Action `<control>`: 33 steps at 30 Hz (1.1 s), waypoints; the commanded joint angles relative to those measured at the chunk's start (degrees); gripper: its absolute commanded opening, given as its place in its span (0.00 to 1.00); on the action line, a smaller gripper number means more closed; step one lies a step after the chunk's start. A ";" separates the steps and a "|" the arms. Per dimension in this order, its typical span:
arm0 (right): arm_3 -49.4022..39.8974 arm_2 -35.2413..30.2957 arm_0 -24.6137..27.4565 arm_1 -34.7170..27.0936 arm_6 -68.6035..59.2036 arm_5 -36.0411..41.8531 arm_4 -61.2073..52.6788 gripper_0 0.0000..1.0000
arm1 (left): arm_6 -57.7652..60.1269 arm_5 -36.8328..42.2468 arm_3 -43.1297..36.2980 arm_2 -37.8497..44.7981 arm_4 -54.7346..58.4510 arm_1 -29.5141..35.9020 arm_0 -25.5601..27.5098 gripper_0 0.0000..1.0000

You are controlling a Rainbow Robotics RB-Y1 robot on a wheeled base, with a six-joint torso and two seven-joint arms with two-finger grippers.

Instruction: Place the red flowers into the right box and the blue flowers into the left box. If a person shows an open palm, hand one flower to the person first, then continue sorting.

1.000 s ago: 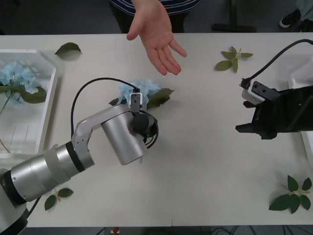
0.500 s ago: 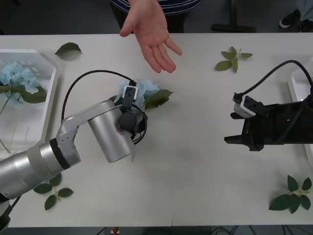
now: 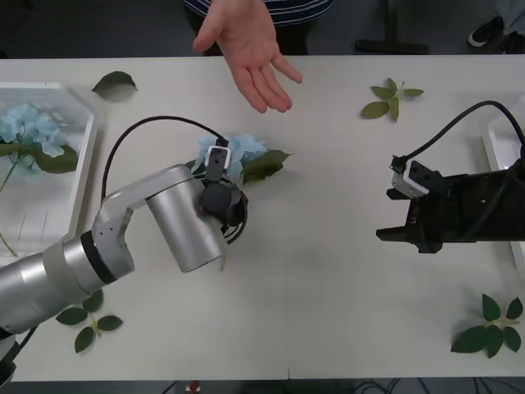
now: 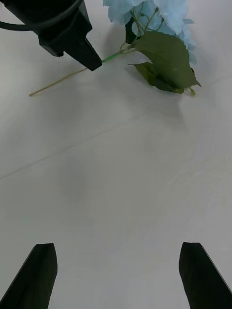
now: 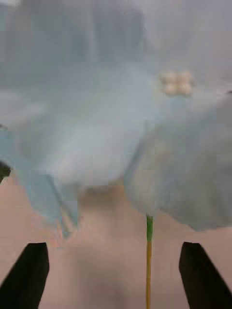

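Observation:
A blue flower [image 3: 239,153] lies mid-table with its stem [image 4: 72,76] running toward the near edge. My left gripper [image 3: 223,207] hangs over that stem just below the bloom. In the left wrist view the left gripper [image 5: 116,277] is open, with the stem [image 5: 149,260] between its black fingers and the bloom [image 5: 96,135] close ahead. A person's open palm [image 3: 253,51] is held out over the far edge. Another blue flower [image 3: 29,127] lies in the left box [image 3: 82,176]. My right gripper [image 3: 400,235] hovers open over bare table, short of the right box [image 3: 492,152]. The red flowers are out of view.
Loose green leaf sprigs lie at the far left [image 3: 115,80], the far right [image 3: 392,95], the near right corner [image 3: 492,327] and the near left [image 3: 86,325]. The left arm's silver forearm [image 3: 176,222] crosses the table's left half. Bare table lies between the two grippers.
My left gripper shifted left and slightly farther along the stem, closer to the bloom. The right gripper moved left toward the table's middle, then stopped. The open palm drew back a little.

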 commanded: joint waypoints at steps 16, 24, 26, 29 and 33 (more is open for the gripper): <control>-1.16 -0.51 -0.46 -0.77 0.37 -0.06 -0.11 0.74 | -0.36 4.30 -2.78 4.45 3.71 -3.44 0.02 1.00; -1.16 -0.51 -0.46 -0.77 0.37 -0.06 -0.11 0.74 | -0.27 3.33 0.29 4.45 2.57 -4.85 -0.07 1.00; -1.16 -0.51 -0.46 -0.77 0.37 -0.06 -0.11 0.73 | -0.27 3.16 1.35 4.45 2.39 -5.47 -0.07 1.00; -1.16 -0.51 -0.46 -0.77 0.37 -0.06 -0.11 0.73 | -0.45 2.02 3.37 4.45 1.95 -6.61 -0.07 1.00; -1.16 -0.51 -0.46 -0.77 0.37 -0.06 -0.11 0.74 | -0.54 1.58 5.21 4.45 1.51 -7.31 -0.07 1.00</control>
